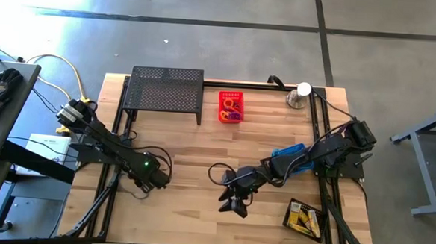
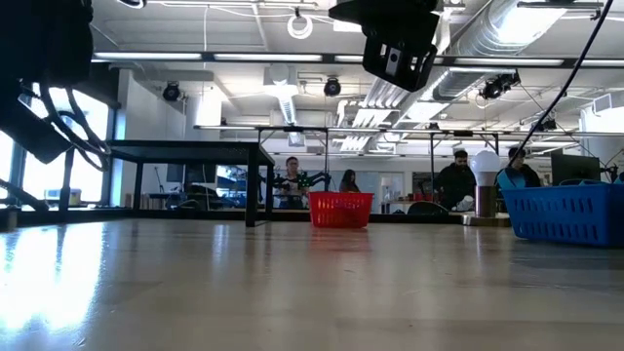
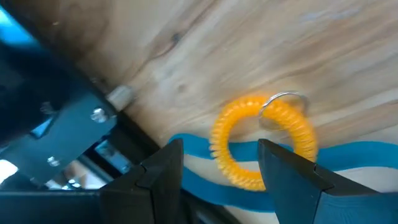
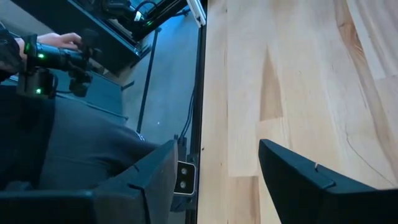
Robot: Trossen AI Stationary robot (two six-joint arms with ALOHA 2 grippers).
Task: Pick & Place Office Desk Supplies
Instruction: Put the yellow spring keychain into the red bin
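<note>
An orange coil loop [image 3: 264, 140] with a small metal ring [image 3: 283, 99] on it lay on the table [image 1: 201, 158], seen only in the left wrist view, where it sat between and just beyond the left gripper's [image 3: 221, 168] two fingers, which stood open with nothing between them and not touching the loop. A blue band [image 3: 348, 155] ran across the wood under the loop. From above, the left gripper [image 1: 155, 177] was well in front of the shelf [image 1: 166, 93], low over the table, and the loop itself was hidden there. The right gripper [image 1: 234, 203] hung over bare wood in front of the red basket [image 1: 231, 106]; its wrist view showed its fingers [image 4: 298, 171] apart and empty, with only planks and the table edge under them, and beyond the edge a person's hand [image 4: 59, 40]. The red basket, just right of the shelf, held small loops, orange and purple among them. A black tray [image 1: 303, 217] at the table's near right corner, right of the right gripper, held yellow-and-white boxes. The low view showed a blue basket [image 2: 570, 210] right of the red one, and people in the room behind.
</note>
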